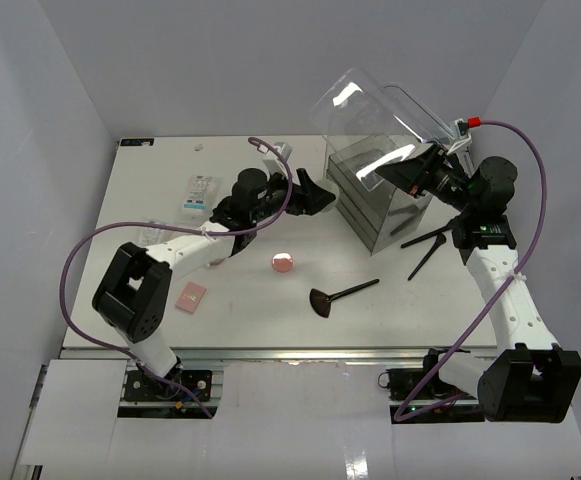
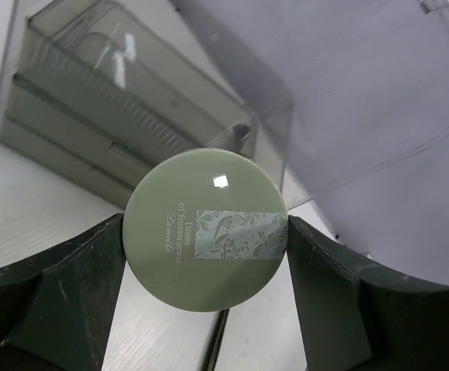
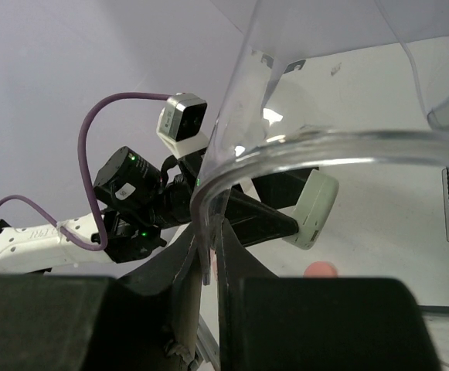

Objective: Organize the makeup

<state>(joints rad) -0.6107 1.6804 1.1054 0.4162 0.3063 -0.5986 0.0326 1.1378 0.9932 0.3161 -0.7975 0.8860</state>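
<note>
My left gripper (image 1: pixel 313 191) is shut on a round grey-green compact (image 2: pixel 206 229) and holds it above the table, just left of the clear plastic box (image 1: pixel 375 200). The compact shows edge-on in the right wrist view (image 3: pixel 311 209). My right gripper (image 1: pixel 411 172) is shut on the rim of the box's clear lid (image 3: pixel 301 143) and holds it raised open. A round pink compact (image 1: pixel 283 264), a black fan-shaped brush (image 1: pixel 327 299), two thin black brushes (image 1: pixel 425 246), a pink sponge block (image 1: pixel 191 296) and white printed packets (image 1: pixel 199 194) lie on the table.
The open lid (image 1: pixel 370 110) tilts up and back over the box. The box's ribbed drawer front (image 2: pixel 108 116) faces my left gripper. White walls close in the table at the left, back and right.
</note>
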